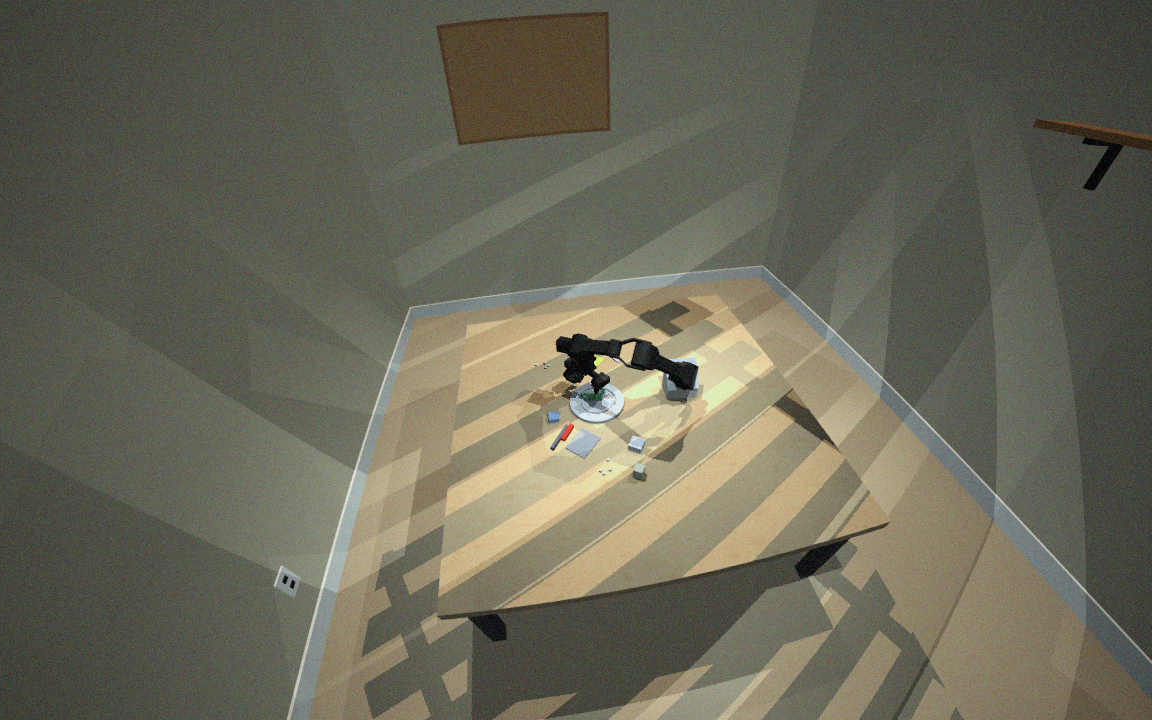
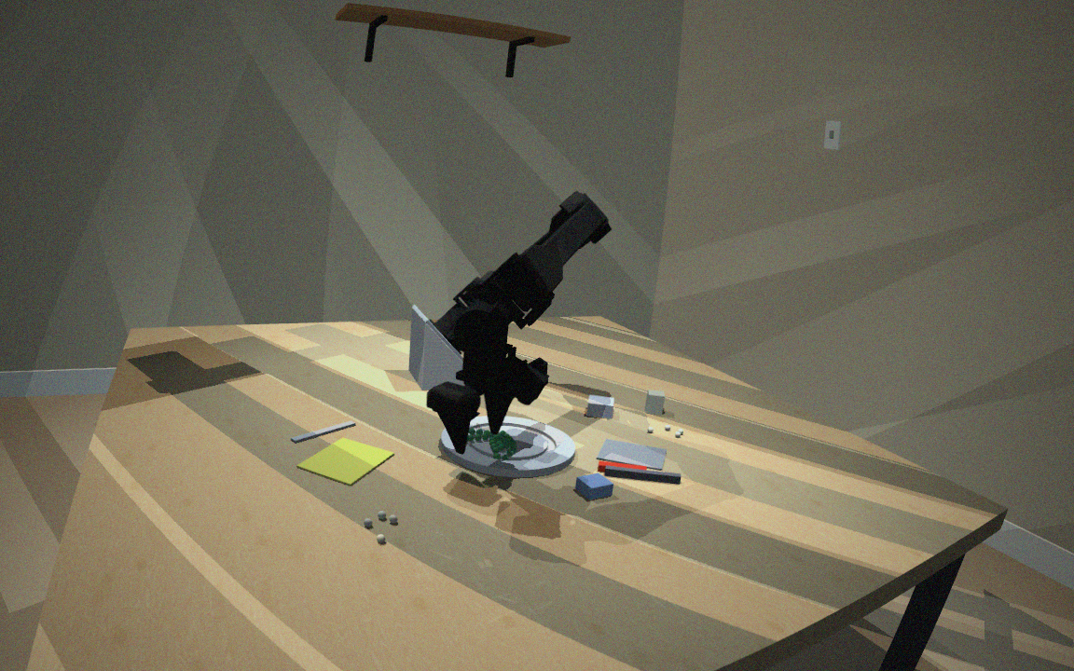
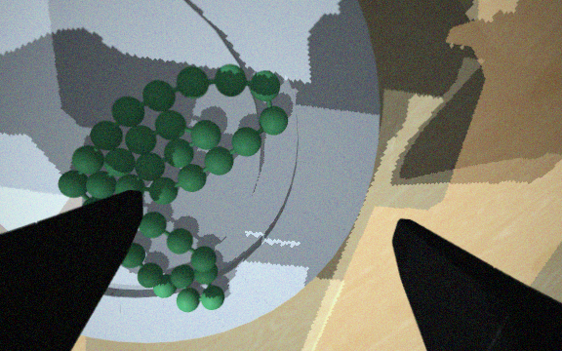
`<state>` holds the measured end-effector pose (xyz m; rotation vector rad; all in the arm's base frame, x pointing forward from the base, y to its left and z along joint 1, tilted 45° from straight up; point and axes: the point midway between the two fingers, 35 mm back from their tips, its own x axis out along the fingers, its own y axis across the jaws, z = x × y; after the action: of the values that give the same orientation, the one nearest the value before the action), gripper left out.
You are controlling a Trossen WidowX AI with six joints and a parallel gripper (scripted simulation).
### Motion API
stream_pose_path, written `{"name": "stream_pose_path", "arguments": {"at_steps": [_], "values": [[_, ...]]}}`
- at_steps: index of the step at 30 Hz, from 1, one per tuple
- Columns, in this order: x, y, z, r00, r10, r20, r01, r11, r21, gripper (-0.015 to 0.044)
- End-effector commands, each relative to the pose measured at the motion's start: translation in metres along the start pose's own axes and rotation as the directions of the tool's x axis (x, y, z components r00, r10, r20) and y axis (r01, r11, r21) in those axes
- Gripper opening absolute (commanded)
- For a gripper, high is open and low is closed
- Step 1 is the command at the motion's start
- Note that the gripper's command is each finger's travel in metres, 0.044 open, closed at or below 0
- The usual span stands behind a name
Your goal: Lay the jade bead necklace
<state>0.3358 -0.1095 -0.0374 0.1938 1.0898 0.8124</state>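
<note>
Four pale beads (image 1: 546, 365) (image 2: 380, 515): nearest the viewer in the exterior view, toward the bench's (image 1: 562, 573) (image 2: 691, 583) (image 3: 530, 219) left edge, apart from the job
Blue block (image 1: 553, 417) (image 2: 594, 486): near the board, on the side toward the bench's near right corner
Round board (image 1: 616, 409) (image 2: 564, 451) (image 3: 332, 195): flat on the bench, inward from the left and right edges
Groove (image 2: 555, 445) (image 3: 281, 180): long stretches of the ring bare of beads
Jade necklace (image 1: 592, 395) (image 2: 501, 445) (image 3: 170, 124): on the board, bunched on the side toward the bench's left edge; strands packed together inside the ring, a few crossing its line
Gripper (image 1: 596, 387) (image 2: 479, 442) (image 3: 271, 216): spread wide over the board, grasping nothing; one finger overlaps the beads in the wrist view, contact uncertain
Done: necklace brought onto the board and let go of
Left: most of the laying, I judge; the loop needs opening out and guiding around the ring
Seated beads: cannot tell whether any sit down in the groove
Risk: a finger could drag the bunch further inward
Arm's pale mount (image 1: 680, 391) (image 2: 431, 359): farthest, behind the board, toward the bench's back edge
</note>
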Motion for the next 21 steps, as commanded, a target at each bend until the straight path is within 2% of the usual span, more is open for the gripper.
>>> {"name": "stream_pose_path", "arguments": {"at_steps": [1, 16, 18, 21], "values": [[0.0002, -0.0002, -0.0006, 1.0, 0.001, -0.002, -0.001, 1.0, -0.002, 0.044], [0.0002, -0.0002, -0.0006, 1.0, 0.001, -0.002, -0.001, 1.0, -0.002, 0.044], [-0.001, 0.0004, 0.0013, 1.0, 0.001, -0.002, -0.001, 0.998, 0.062, 0.0387], [-0.0061, 0.0029, 0.0092, 1.0, 0.001, -0.002, 0.0, 0.945, 0.327, 0.0309]]}}
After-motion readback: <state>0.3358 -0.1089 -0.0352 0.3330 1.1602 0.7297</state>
